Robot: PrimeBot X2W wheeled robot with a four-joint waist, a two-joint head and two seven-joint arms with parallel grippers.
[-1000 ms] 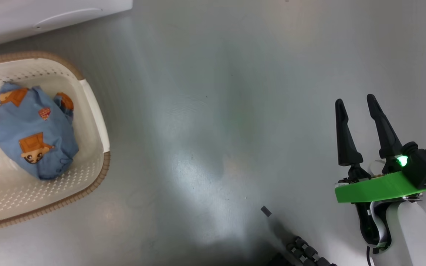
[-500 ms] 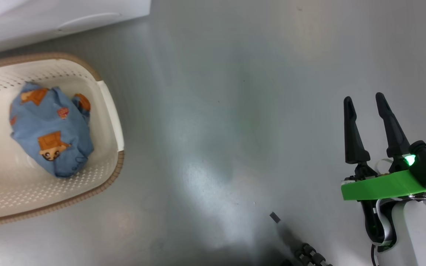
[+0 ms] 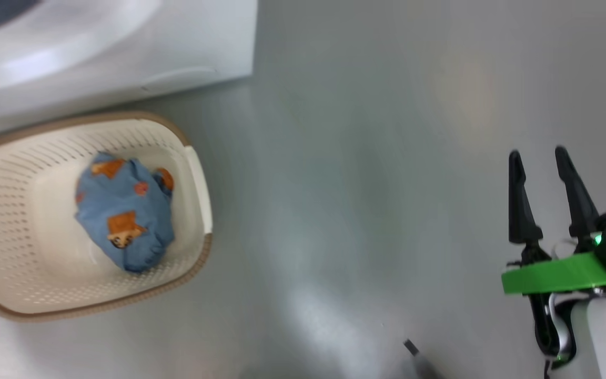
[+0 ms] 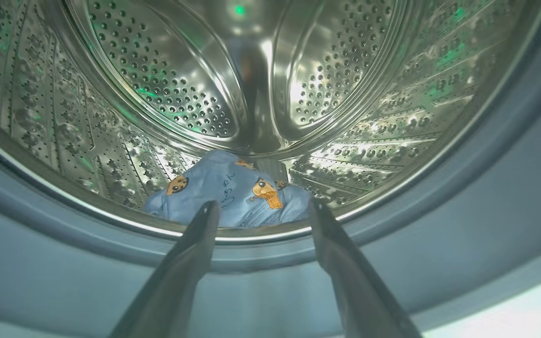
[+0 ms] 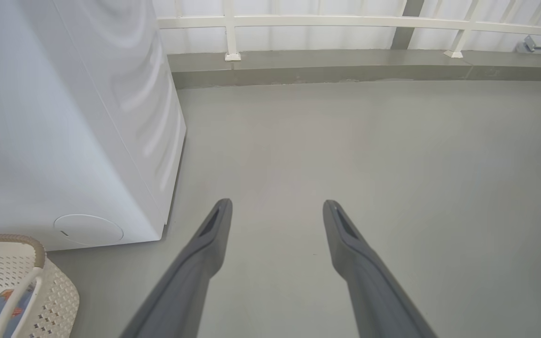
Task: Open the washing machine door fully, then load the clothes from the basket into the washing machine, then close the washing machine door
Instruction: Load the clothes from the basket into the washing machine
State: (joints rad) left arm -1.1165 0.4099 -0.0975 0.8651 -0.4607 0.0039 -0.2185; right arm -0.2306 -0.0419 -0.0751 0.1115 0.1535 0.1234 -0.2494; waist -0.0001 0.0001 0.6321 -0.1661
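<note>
Clothes [image 3: 124,226] lie in basket [image 3: 13,221] by washing machine [image 3: 177,47].

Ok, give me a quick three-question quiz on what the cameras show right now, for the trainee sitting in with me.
1. True or false: the basket is empty.
2. Fill in: the right gripper, above the floor, has its fingers ____.
3. In the left wrist view, the printed garment lies: A in the basket; B in the steel drum; C in the right gripper.

Key: 1 false, blue clothes lie in it; 2 open; 3 B.
</note>
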